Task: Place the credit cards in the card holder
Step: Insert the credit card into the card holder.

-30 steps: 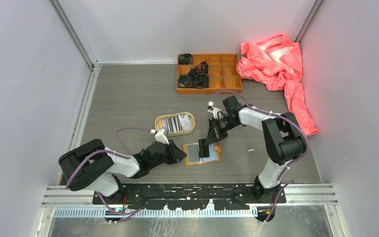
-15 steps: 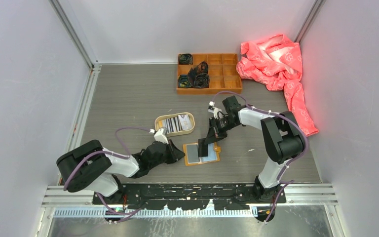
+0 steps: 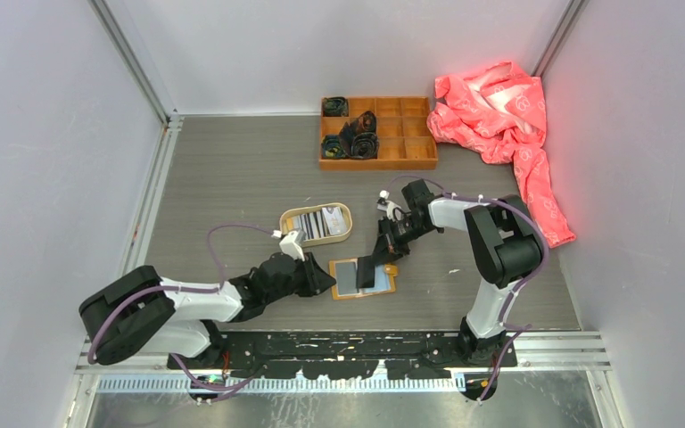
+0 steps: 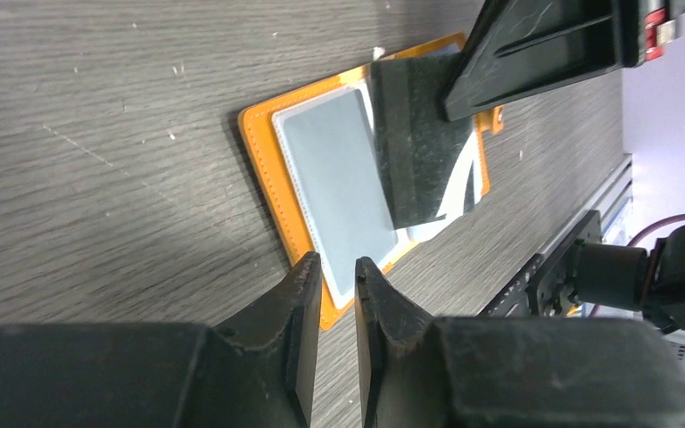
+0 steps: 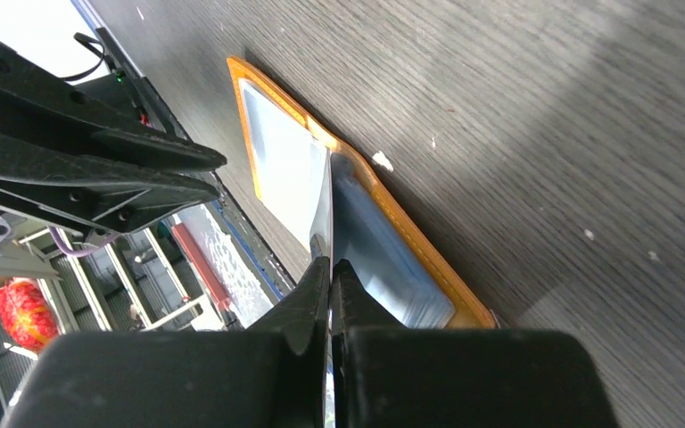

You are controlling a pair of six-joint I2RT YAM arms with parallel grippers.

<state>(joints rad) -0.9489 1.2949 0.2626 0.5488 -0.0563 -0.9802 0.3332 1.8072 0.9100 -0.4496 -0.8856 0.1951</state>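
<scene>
Over the last second, nudged the right fingers (image 3: 367, 270) slightly nearer and leftward, seen from above, bringing the dark card (image 4: 415, 152) lower against the open holder (image 3: 348, 283). Pinched fully shut on that card, thin edge down, meeting the holder close to its fold, between the grey-lined half and the pocket half. Cannot tell whether already inside a slot or only resting on the lining. Meanwhile swung the left arm's shoulder outward and nearer, yet kept the left fingers (image 4: 308, 276) low over the worktop (image 3: 232, 169), right at the holder's left edge. Standing only a narrow gap apart and gripping nothing, with a sliver of orange rim showing through the gap; cannot tell whether touching it. Reads as settling in to brace or pin the holder rather than as any real progress on the insertion. Leaves the holder lying flat and open near the arms' bases, between the two sets of fingers. Leaves more cards (image 3: 321, 223) waiting in the tray (image 3: 317, 205) just behind. Puts the job early on, mid-way through seating one card. Probably calls for a steady hold on the rim before pushing the card further, or else risks sliding the holder along.
</scene>
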